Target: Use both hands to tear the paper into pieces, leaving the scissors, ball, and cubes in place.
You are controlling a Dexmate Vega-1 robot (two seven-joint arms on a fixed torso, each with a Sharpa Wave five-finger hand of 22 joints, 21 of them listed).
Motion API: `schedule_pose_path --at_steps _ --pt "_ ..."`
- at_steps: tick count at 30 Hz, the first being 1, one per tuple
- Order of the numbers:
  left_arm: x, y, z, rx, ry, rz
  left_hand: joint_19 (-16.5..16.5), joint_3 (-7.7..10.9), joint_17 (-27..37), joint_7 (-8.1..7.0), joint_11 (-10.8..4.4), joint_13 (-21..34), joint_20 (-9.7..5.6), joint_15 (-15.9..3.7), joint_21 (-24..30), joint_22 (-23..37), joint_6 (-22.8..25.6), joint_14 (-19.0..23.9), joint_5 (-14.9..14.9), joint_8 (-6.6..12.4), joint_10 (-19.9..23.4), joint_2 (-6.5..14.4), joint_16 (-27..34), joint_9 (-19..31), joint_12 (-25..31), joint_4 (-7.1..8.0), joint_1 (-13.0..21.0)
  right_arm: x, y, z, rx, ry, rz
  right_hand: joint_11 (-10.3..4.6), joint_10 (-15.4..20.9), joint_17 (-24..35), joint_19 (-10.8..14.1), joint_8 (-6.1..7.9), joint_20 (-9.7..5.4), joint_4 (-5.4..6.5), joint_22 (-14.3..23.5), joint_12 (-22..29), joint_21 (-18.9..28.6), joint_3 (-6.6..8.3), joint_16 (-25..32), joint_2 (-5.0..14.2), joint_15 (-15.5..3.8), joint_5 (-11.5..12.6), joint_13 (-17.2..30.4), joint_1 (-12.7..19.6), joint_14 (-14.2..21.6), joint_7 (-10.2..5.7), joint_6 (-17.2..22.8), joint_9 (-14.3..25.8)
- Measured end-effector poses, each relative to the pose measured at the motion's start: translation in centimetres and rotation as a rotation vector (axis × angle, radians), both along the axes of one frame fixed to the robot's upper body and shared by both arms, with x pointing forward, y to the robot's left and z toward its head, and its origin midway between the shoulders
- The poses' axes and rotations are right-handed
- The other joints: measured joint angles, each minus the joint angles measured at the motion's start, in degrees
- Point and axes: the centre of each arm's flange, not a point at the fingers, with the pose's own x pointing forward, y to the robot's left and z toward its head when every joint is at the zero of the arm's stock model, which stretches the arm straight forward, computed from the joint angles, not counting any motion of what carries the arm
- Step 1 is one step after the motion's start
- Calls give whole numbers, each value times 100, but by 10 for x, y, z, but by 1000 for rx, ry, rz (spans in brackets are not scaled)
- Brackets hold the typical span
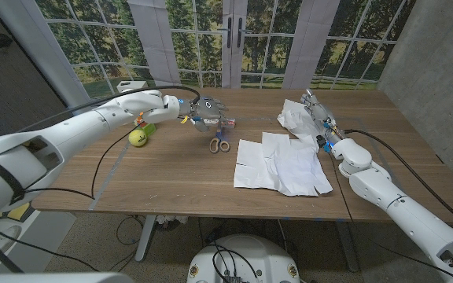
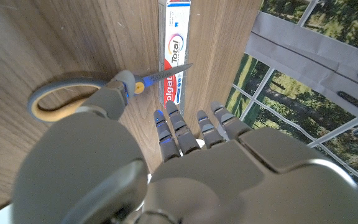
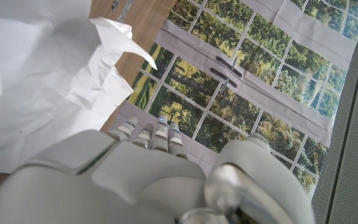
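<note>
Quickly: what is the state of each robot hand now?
Left robot hand: holds nothing, fingers apart, above the scissors.
Right robot hand: beside the paper; holds nothing.

Left arm: I see it come in from the bottom left corner of the head view and reach across the table toward the middle — a black cable runs along it.
Left hand: raised near the table's far middle; in the left wrist view its fingers lie side by side, stretched forward, and nothing sits between them.
Right arm: enters from the bottom right corner, forearm angled up toward the far right part of the table.
Right hand: fingers close together, pointing away — they pinch nothing.
</note>
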Motion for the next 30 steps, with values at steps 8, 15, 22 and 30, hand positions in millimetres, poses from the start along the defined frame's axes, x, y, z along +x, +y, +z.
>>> schedule_pose_path --at_steps 8,15,22,30 --pt "3 -1 -2 17 -5 -6 32 0 0 0 0 -1 -32 0 0 0 0 0 0 20 0 -23 0 0 0 0 23 0 -1 1 1 2 -7 0 0 0 0 0 0 0 0 0 0 0 0 0 0 -22 0 0 0 0 0 0" --pt "9 -3 -5 33 -2 -10 32 19 1 -23 0 -1 -32 0 0 1 22 0 0 20 0 -23 0 -1 0 20 23 1 -2 1 5 7 -15 -1 -1 0 0 0 0 0 0 0 0 0 0 0 0 -22 0 0 0 0 0 0" --pt "13 -4 -6 43 -1 -9 32 18 1 -10 0 -1 -32 0 0 1 35 0 25 42 0 -23 0 -1 0 19 23 1 -3 1 7 9 -20 -22 -22 0 0 0 0 0 0 0 0 0 0 0 0 -22 0 0 1 0 0 0" --pt "18 -5 -8 52 3 -9 31 32 1 -1 0 -1 -32 0 0 1 44 0 24 42 0 -23 0 -1 0 32 23 2 -4 2 9 11 -25 -21 -21 0 0 0 0 -24 0 0 0 24 0 0 0 -22 0 0 1 0 0 0"
